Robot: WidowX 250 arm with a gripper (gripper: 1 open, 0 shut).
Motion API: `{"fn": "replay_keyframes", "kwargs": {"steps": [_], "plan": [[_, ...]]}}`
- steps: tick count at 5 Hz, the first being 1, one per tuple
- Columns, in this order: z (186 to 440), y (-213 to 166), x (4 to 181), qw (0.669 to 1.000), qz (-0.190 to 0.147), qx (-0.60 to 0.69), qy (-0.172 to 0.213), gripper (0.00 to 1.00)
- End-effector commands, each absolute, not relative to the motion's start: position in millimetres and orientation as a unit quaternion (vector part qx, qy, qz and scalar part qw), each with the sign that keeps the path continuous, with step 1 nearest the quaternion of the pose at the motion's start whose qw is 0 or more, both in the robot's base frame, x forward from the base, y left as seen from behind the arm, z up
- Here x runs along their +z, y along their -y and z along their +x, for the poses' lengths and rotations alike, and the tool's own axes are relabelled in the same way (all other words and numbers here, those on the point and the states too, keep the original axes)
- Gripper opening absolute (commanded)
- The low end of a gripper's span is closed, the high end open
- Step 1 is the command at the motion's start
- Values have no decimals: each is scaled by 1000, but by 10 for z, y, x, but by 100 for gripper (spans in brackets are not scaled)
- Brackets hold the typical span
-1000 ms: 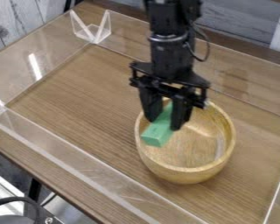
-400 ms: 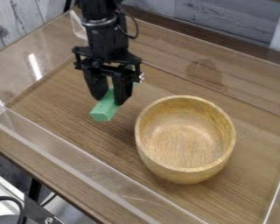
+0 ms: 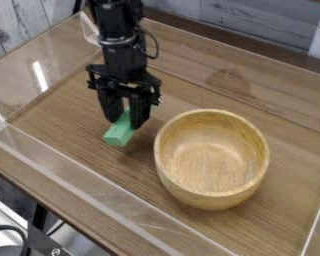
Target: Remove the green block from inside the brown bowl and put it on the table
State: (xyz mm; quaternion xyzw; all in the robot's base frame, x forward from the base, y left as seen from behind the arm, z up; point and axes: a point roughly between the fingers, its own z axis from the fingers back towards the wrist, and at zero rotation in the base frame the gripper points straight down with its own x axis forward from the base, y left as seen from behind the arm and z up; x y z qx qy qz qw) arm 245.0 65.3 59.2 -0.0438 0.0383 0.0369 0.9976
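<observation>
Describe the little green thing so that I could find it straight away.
Start at the round light-tan wooden bowl on the wood-grain brown tabletop. Just left of it, the black gripper pinches a small bright green rectangular block. It is the only green thing there.

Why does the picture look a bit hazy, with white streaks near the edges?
In the camera view, the clear acrylic walls catch bright glare, giving those white streaks; the whole frame is soft and low in detail. The gripper holding the green block casts only a faint shadow on the table.
</observation>
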Motion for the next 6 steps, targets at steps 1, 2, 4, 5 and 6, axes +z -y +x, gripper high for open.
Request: {"fn": "replay_keyframes", "kwargs": {"steps": [1, 2, 4, 5, 6], "plan": [[2502, -690, 627, 998, -36, 35, -25, 0], [2510, -689, 625, 998, -37, 35, -26, 0], [2526, -664, 892, 999, -40, 32, -8, 100], [2556, -599, 1190, 999, -40, 26, 14, 100], [2521, -585, 1172, 999, -33, 22, 17, 100]]}}
